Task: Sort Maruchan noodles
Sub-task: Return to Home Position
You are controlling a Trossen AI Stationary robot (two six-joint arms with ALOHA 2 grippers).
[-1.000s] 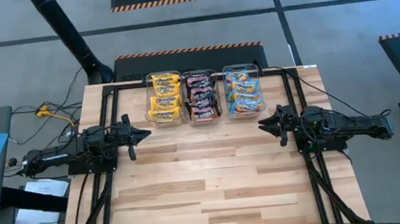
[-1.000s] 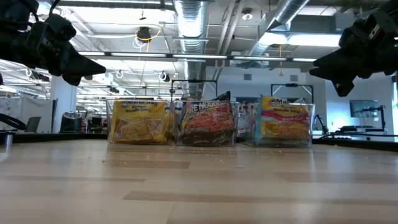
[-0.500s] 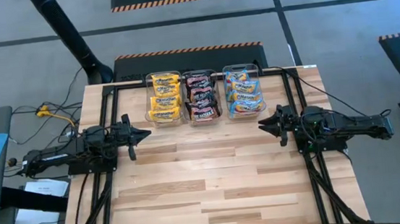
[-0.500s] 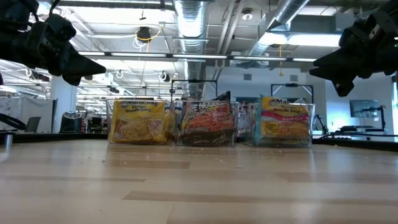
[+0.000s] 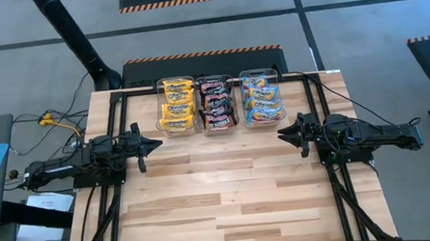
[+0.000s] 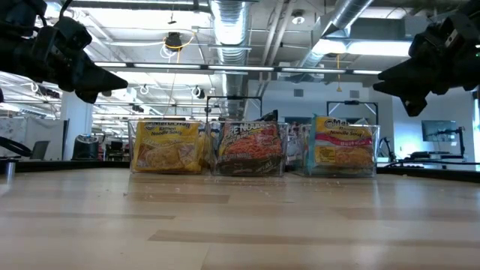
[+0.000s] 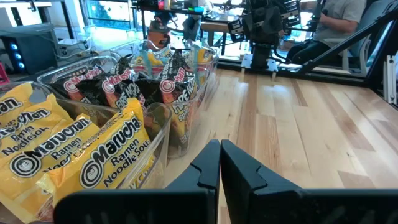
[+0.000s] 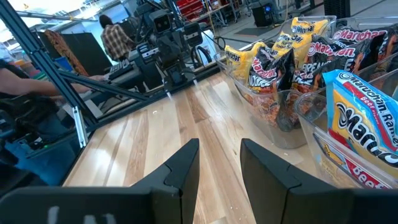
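just beyond left gripper, closed, and right gripper, parted: binned noodles, untouched

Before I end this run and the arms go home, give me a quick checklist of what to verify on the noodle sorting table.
1. All yellow packets in left bin: ok.
2. All dark packets in middle bin: ok.
3. All blue packets in right bin: ok.
4. No packet loose on the table: ok.
5. At the table's left side, left pincer shut, empty: ok.
6. At its right side, right pincer open, empty: ok.
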